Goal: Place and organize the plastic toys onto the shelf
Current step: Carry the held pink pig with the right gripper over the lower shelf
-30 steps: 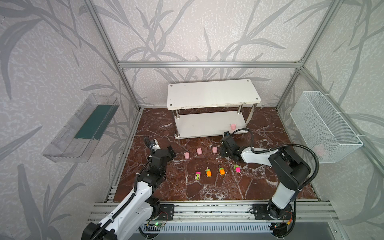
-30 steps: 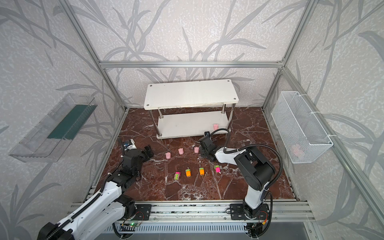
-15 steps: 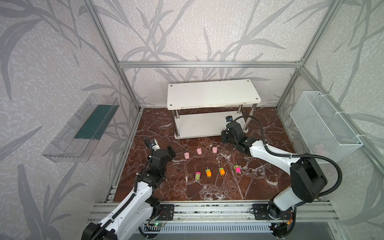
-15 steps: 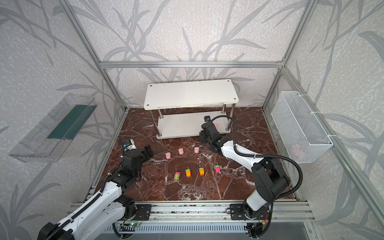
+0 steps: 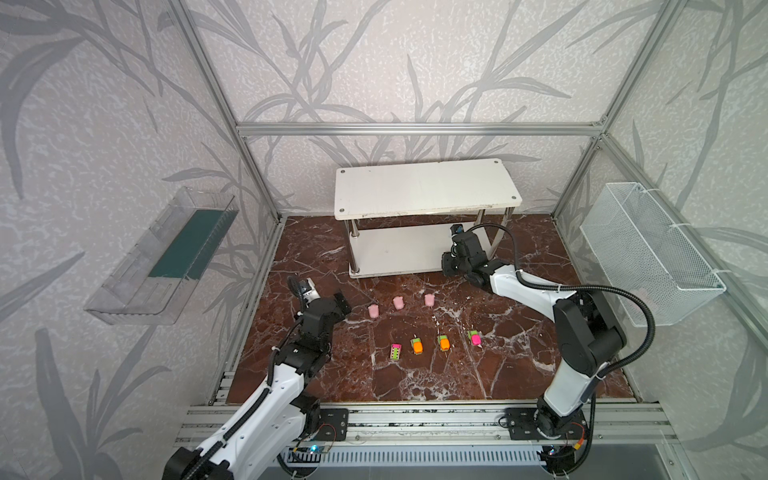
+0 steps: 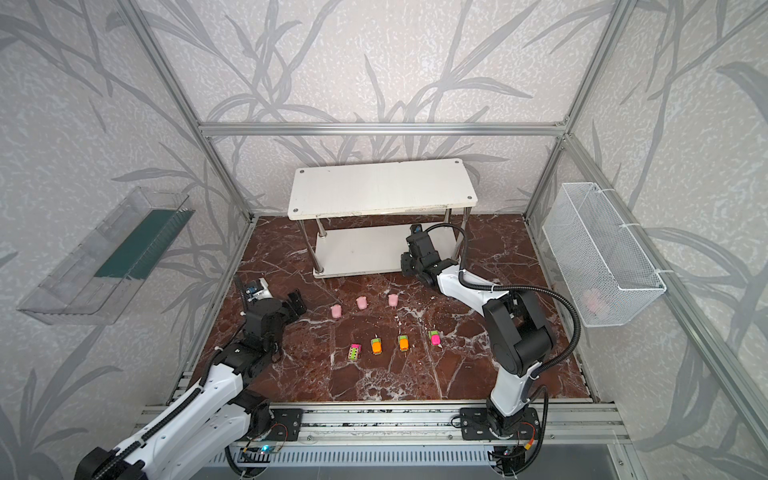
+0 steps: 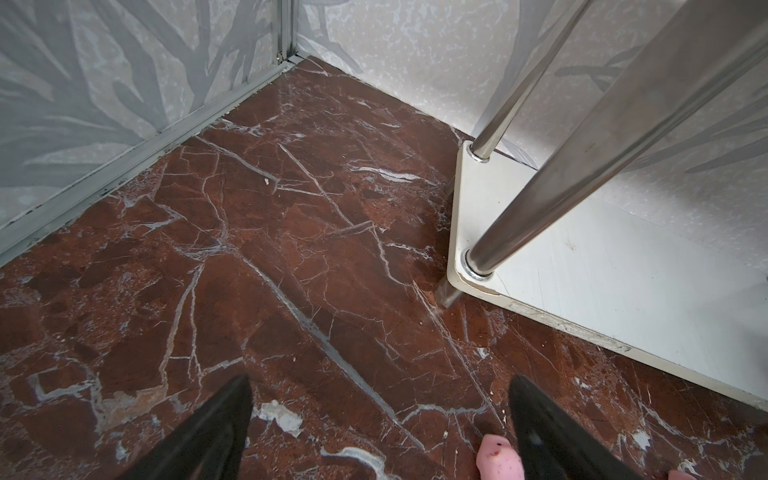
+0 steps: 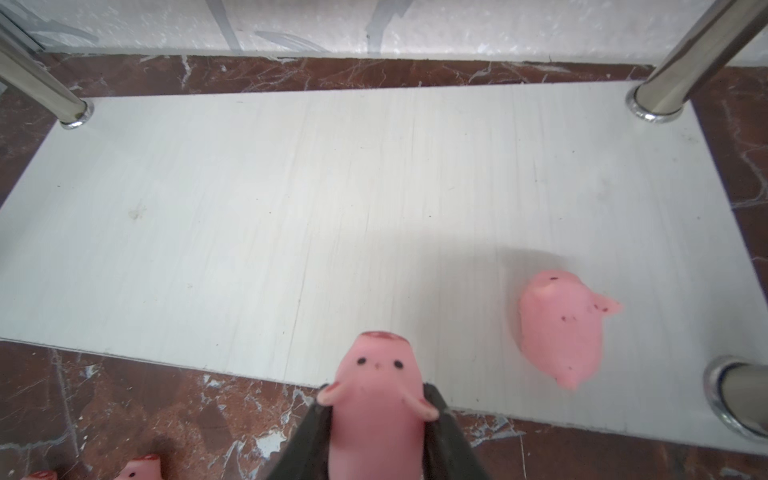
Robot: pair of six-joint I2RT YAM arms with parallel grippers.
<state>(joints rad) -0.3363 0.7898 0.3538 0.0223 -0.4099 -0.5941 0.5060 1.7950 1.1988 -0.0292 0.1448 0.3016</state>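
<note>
**Cell from above, left to right.**

**Tray** (image 5: 162, 257): clear, fixed to the left wall.

**Left arm** (image 5: 291, 365): extends over the desk (image 5: 415, 386), pointing toward the left end of the shelf (image 5: 424, 187). The left jaws are released and spread wide (in the wrist view a near toy (image 7: 496, 457) sits on the desk just beside one finger (image 7: 552, 436), well apart from the other).

**Pink toys** (image 5: 398, 302): three in a row on the desk, each apart from the next, between the left jaws and the shelf front.

**Cars**: four in a row on the desk, nearer the front rail than the pink toys.
- green-pink car (image 5: 395, 351)
- first orange car (image 5: 417, 345)
- second orange car (image 5: 444, 342)
- pink car (image 5: 474, 337)

**Shelf**: two white boards on chrome posts, standing at the back wall.

**Right arm** (image 5: 519, 286): stretches to the right front of the lower board (image 5: 395, 249).
- The right jaws are clenched on the held toy (image 8: 376, 395), which sits over the board's front edge with its dotted face toward the wrist camera. Whether it touches the board cannot be told.
- A fallen toy (image 8: 561, 324) lies on its side on the lower board. It is near the front right post (image 8: 735, 395) and apart from the held toy.

**Basket** (image 5: 648, 249): white mesh, on the right wall. A pale pink shape (image 6: 594, 299) shows through the mesh, too blurred to name.
</note>
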